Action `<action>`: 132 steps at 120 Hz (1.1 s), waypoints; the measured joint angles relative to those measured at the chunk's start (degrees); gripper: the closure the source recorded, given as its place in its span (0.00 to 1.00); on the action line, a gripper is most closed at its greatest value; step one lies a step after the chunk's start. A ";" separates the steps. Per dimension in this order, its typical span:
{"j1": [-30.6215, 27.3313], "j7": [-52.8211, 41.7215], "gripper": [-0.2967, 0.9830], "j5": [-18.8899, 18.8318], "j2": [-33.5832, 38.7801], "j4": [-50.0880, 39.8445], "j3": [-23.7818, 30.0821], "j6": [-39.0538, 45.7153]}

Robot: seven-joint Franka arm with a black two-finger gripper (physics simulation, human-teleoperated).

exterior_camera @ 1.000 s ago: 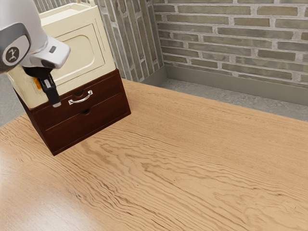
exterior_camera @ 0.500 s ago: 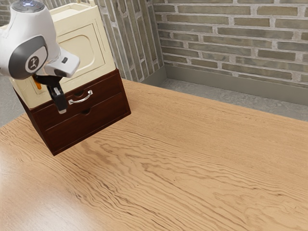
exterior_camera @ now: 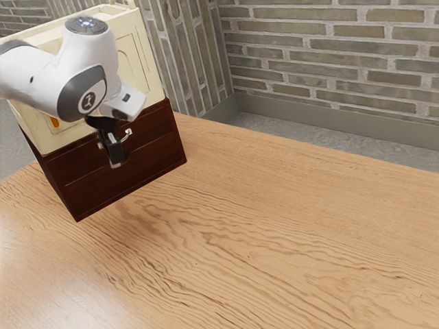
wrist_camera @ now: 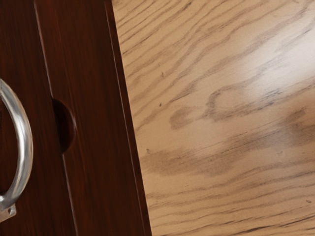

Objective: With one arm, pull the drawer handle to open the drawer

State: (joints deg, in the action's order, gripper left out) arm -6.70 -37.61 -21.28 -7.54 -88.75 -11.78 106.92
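My gripper (exterior_camera: 118, 163) is in front of the dark wooden drawer unit (exterior_camera: 154, 151), over the middle of its front. It hides most of the silver handle (exterior_camera: 128, 132), whose two ends show on either side. The upper drawer (exterior_camera: 154, 126) sits flush with the unit, closed. Seen in the wrist view, the curved handle (wrist_camera: 24, 137) stands out from the dark drawer front (wrist_camera: 37, 177), close to a half-round finger notch. Whether the handle touches the gripper is hidden.
A cream box (exterior_camera: 144, 58) rests on top of the drawer unit, behind the arm. The wooden table (exterior_camera: 274, 226) extends in front of the unit and toward the exterior view's right. A brick wall (exterior_camera: 329, 55) stands behind.
My gripper has moved toward the exterior view's right and slightly lower, from beside the handle to in front of it. The drawer unit has stayed where it was.
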 joint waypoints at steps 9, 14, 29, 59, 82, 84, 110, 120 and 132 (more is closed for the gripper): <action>-0.49 0.03 0.23 -0.87 -0.27 1.56 -0.13 0.58; -0.57 0.05 0.23 -1.17 -0.48 1.93 -0.16 0.82; -0.44 0.06 0.23 -1.60 -3.00 3.59 -0.11 1.31; -0.60 0.14 0.23 -1.79 -5.22 2.98 -0.24 2.02; -1.85 0.20 0.23 -1.55 -7.25 3.05 -0.18 4.29; -1.93 0.20 0.23 -1.53 -7.30 3.06 -0.18 4.48; -2.04 0.25 0.23 -1.35 -8.50 3.52 0.05 7.04; -2.18 0.27 0.23 -1.28 -9.73 3.66 0.05 8.08; -2.16 0.30 0.23 -1.23 -10.39 3.77 0.06 9.18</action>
State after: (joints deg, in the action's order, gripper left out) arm -8.86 -37.31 -22.51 -17.92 -84.97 -11.72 116.10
